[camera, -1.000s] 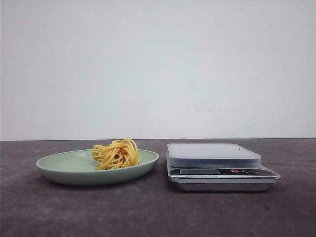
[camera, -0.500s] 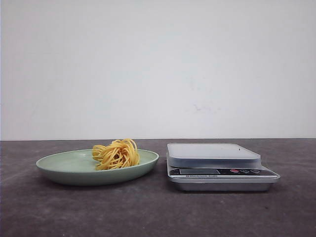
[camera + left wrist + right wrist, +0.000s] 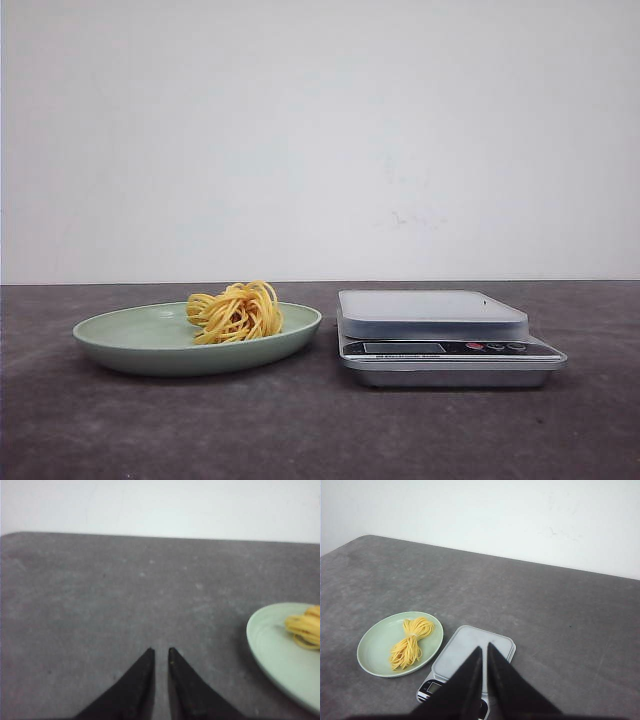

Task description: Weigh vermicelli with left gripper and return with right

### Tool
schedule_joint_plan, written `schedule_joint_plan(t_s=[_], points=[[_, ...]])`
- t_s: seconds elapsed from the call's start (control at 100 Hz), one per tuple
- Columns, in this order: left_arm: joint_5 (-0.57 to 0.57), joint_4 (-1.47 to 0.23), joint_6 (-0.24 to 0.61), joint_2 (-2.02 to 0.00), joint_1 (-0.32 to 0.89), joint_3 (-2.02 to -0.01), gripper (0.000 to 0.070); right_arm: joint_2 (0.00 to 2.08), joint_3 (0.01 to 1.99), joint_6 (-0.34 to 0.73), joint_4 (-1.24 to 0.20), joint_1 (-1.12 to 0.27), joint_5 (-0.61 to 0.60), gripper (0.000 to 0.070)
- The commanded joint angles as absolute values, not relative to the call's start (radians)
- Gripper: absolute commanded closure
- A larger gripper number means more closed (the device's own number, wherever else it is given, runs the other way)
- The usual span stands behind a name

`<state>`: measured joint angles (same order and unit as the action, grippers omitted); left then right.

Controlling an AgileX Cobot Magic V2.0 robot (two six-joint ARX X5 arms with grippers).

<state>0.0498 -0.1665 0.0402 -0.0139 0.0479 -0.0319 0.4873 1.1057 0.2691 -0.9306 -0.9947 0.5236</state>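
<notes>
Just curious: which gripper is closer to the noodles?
Probably left: the left gripper hangs low beside the plate holding the vermicelli; the right gripper sits high above the scale.

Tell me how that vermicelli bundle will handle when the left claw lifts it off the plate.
The vermicelli is a loose tangle of thin strands, so it will probably sag and trail loose ends. It looks light for its bulk. In the right wrist view it lies long on the plate, so a middle pinch likely holds best.

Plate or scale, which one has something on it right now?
The pale green plate: the yellow-orange vermicelli nest lies in it. The grey kitchen scale shows a bare platform.
</notes>
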Motion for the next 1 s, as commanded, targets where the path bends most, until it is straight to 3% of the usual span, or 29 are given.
schedule_joint_plan(t_s=[0.0, 0.99], points=[[0.043, -0.157, 0.038, -0.003, 0.046, -0.013, 0.0688, 0.488, 1.116, 0.28, -0.92, -1.006, 0.524, 0.0694], [0.026, -0.187, 0.023, -0.004, 0.047, -0.014, 0.0689, 0.488, 1.116, 0.28, -0.92, -1.006, 0.524, 0.0694]])
